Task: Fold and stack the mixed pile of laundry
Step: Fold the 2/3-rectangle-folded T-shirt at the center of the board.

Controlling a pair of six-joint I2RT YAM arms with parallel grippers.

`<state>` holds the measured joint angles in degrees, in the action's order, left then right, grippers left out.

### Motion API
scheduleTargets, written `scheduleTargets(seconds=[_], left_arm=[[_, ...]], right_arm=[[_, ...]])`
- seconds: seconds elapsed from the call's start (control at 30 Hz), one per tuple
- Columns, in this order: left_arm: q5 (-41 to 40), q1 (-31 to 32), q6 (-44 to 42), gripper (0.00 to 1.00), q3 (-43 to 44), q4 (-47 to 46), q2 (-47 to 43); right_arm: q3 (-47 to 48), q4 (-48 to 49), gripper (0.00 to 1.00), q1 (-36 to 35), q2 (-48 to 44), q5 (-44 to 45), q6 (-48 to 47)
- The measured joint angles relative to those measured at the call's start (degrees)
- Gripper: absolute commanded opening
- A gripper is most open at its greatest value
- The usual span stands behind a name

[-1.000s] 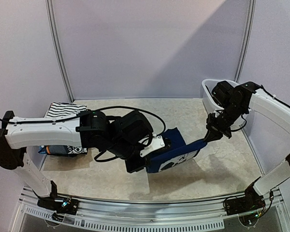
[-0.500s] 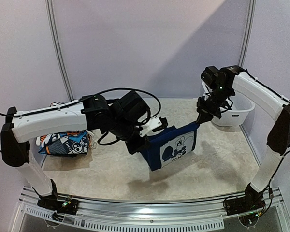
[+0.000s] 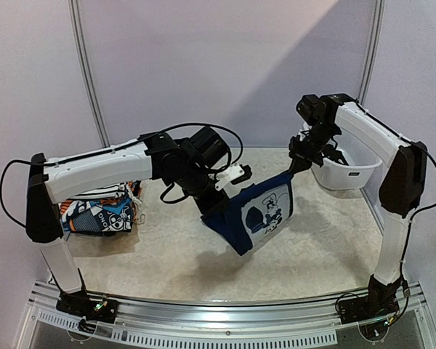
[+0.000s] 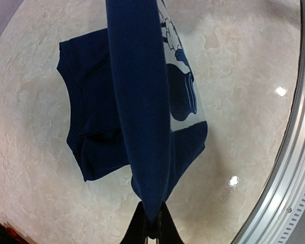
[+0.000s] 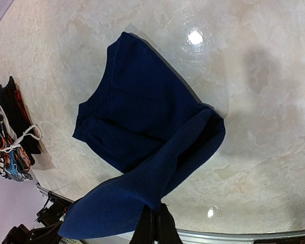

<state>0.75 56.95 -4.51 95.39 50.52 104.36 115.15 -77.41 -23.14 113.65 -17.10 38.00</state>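
A navy blue garment (image 3: 258, 214) with a white cartoon print hangs stretched between both grippers above the table; its lower end droops toward the tabletop. My left gripper (image 3: 209, 207) is shut on its left corner, and in the left wrist view the fingers (image 4: 151, 223) pinch a fold of the navy cloth (image 4: 142, 101). My right gripper (image 3: 296, 163) is shut on the right corner, with the cloth (image 5: 142, 127) trailing from the closed gripper (image 5: 155, 216). The rest of the laundry pile (image 3: 94, 214), with blue cartoon-print cloth on top, lies at the table's left edge.
A white plastic tub (image 3: 345, 171) stands at the back right, just behind the right gripper. A metal rail (image 3: 218, 320) runs along the near edge of the table. Purple walls close in the back and sides. The pile (image 5: 10, 137) also shows in the right wrist view.
Both arms have moved back, taking the navy garment with them. It still hangs spread between them.
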Motion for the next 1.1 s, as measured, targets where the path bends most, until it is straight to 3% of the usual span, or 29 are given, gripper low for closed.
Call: scheduleTargets(seconds=[1.1], left_arm=[[3.1, -9.6, 9.0, 0.0, 0.0, -1.9, 9.3]], right_arm=[[11.6, 6.7, 0.0, 0.7, 18.6, -7.8, -4.6]])
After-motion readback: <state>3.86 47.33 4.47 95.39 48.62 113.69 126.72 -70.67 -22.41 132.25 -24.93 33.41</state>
